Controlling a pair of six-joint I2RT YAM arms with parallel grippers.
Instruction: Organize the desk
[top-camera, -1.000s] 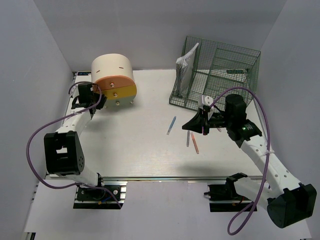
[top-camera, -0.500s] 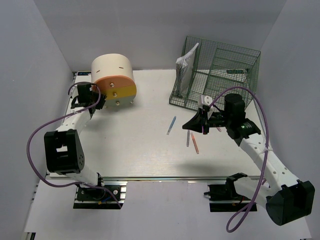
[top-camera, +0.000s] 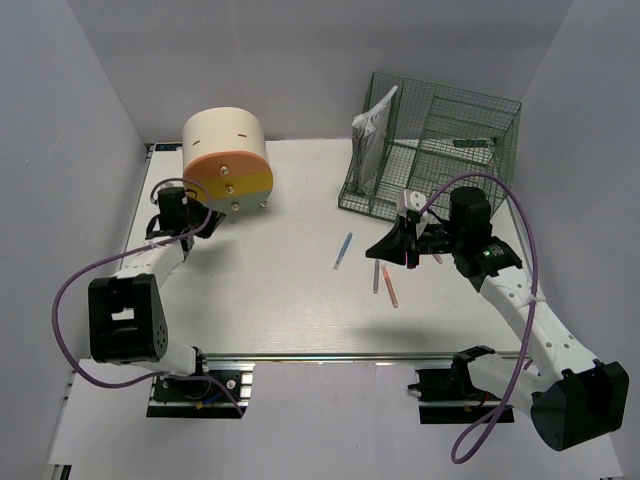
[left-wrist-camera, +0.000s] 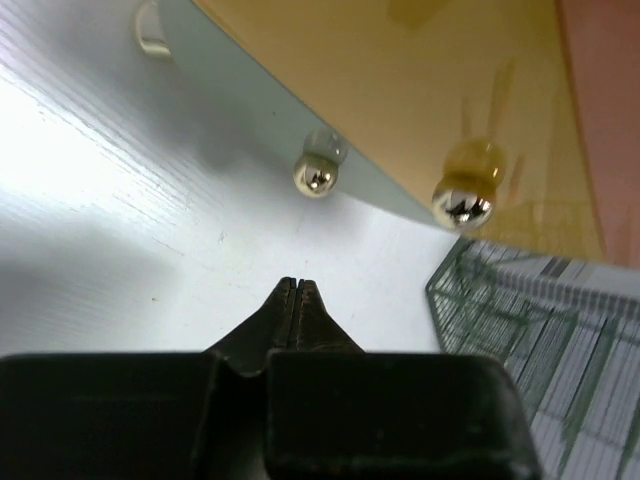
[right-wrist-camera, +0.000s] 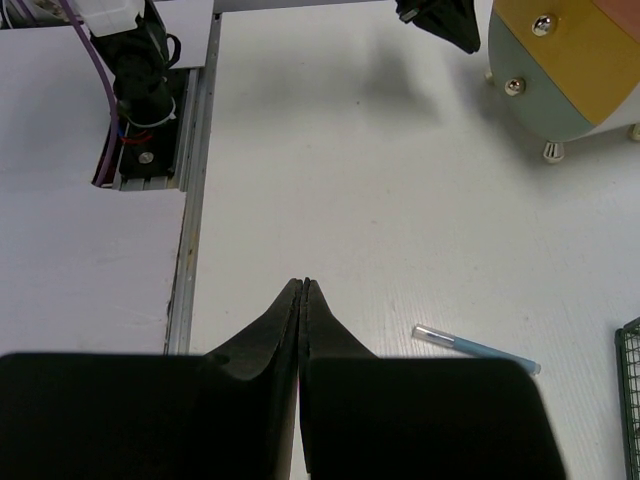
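The white desk (top-camera: 270, 300) holds a cream-and-orange round drawer box (top-camera: 228, 160) at the back left. My left gripper (top-camera: 207, 216) hovers just in front of the box's lower left, shut and empty. In the left wrist view its tips (left-wrist-camera: 298, 286) point at a gold knob (left-wrist-camera: 461, 205) on the grey-green drawer front (left-wrist-camera: 400, 100). A blue pen (top-camera: 343, 251), a purple pen (top-camera: 376, 277) and a red pen (top-camera: 388, 286) lie mid-desk. My right gripper (top-camera: 372, 252) hangs shut and empty above these pens. The right wrist view shows the blue pen (right-wrist-camera: 477, 348) beside its tips (right-wrist-camera: 303, 285).
A green wire rack (top-camera: 440, 150) stands at the back right with a white packet (top-camera: 372, 130) leaning in its left section. A small pink item (top-camera: 438, 259) lies under the right arm. A metal rail (top-camera: 330, 355) runs along the desk's front edge.
My left gripper has pulled back from the drawer box face toward the near side, opening briefly and then closing. The right arm and the pens have stayed put.
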